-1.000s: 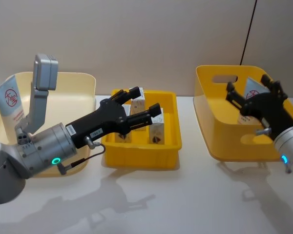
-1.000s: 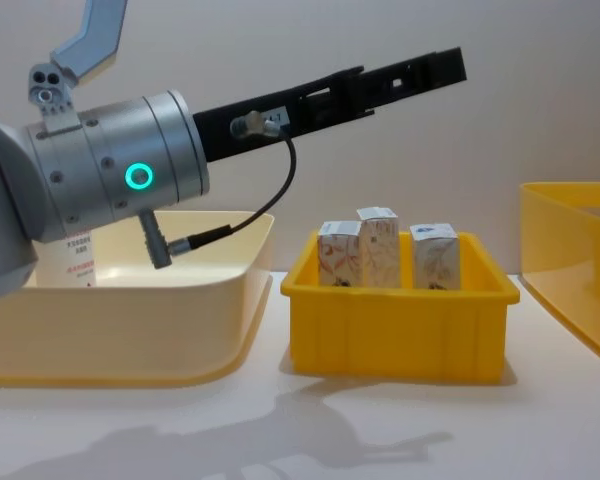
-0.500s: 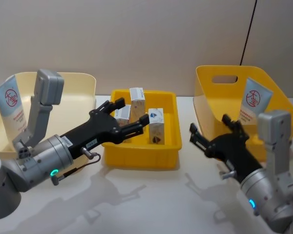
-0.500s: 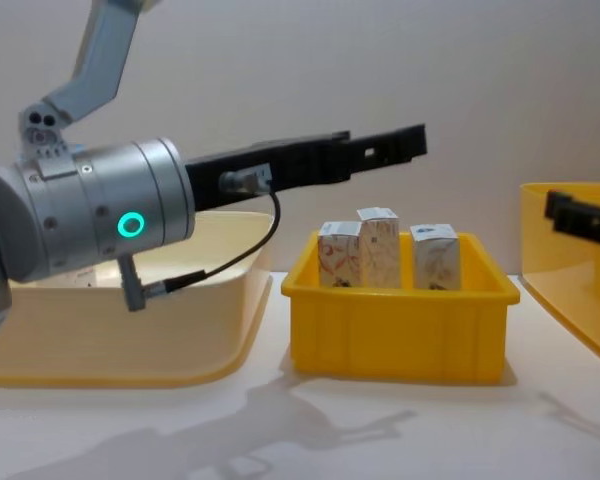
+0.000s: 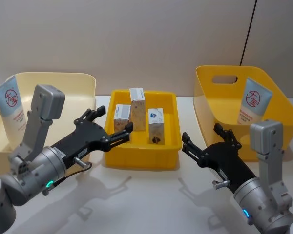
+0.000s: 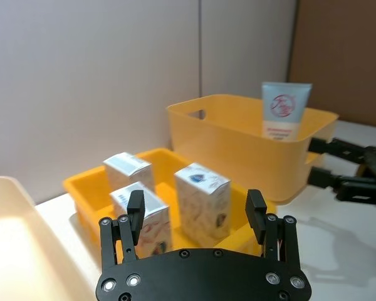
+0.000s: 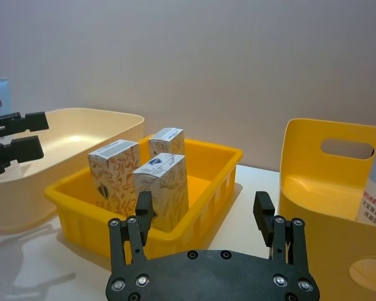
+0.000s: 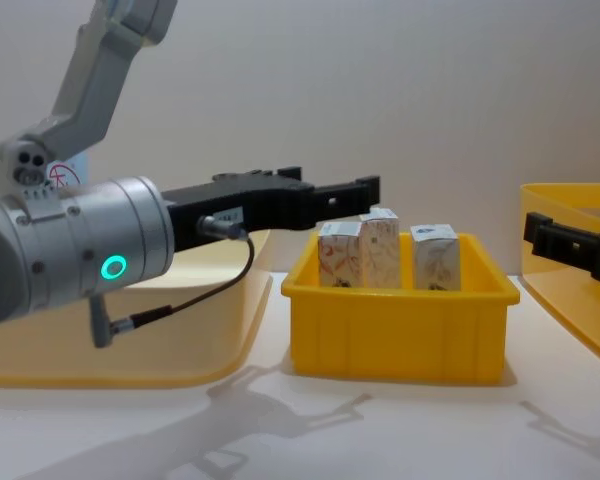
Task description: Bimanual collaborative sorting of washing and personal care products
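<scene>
Our left gripper (image 5: 115,117) and right gripper (image 5: 201,135) hang wide open & empty by the middle bin (image 5: 141,158) w/ 3 cartons (image 5: 136,114), one tube (image 5: 12,109) in the left tray (image 5: 78,80), another tube (image 5: 254,102) in the right bin (image 5: 210,131).

**A:** Where is there free room?

**B:** The near table (image 5: 151,200) in front of the middle bin (image 5: 141,160) is bare. The gap between it and the right bin (image 5: 210,131) is free, but the right gripper (image 5: 201,139) sits at its near end.

**A:** Inside the middle bin?

**B:** Three cartons (image 5: 137,102) fill the left and centre. A strip along the right wall is free. The left gripper (image 5: 113,119) hangs at the left rim.
</scene>
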Controlling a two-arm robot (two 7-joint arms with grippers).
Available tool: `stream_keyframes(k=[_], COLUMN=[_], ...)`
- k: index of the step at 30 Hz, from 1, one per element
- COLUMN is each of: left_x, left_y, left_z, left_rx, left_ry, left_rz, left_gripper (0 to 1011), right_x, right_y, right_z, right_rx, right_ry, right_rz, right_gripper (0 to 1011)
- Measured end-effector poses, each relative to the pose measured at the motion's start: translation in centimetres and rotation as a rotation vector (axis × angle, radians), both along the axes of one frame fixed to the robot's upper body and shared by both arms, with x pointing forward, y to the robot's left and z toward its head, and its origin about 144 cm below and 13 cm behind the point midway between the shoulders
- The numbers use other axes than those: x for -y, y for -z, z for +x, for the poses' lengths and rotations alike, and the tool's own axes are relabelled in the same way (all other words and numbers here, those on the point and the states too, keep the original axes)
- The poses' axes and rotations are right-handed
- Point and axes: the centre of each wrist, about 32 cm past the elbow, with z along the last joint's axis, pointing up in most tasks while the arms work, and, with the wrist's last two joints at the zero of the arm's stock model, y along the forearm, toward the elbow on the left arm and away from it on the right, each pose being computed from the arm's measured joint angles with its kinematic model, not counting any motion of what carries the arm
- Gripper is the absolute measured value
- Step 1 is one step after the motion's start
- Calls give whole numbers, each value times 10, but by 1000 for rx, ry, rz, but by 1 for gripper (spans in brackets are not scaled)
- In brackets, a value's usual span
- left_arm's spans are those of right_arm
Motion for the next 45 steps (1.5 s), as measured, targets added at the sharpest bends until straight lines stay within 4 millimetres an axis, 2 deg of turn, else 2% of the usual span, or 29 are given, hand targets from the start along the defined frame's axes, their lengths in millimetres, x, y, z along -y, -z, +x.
stream_keyframes(k=[29, 45], left_x=[-5, -6], left_y=[22, 23], left_z=[-41, -45], left_rx=[123, 139], left_ry=[-370, -402], left_rz=[179, 192], left_gripper=[1003, 1003], right_x=[1, -2], right_y=[0, -4], right_z=[0, 14], right_rx=[-1, -18], right_ry=[-6, -79], right_rz=[2, 12], right_gripper=[1001, 1001])
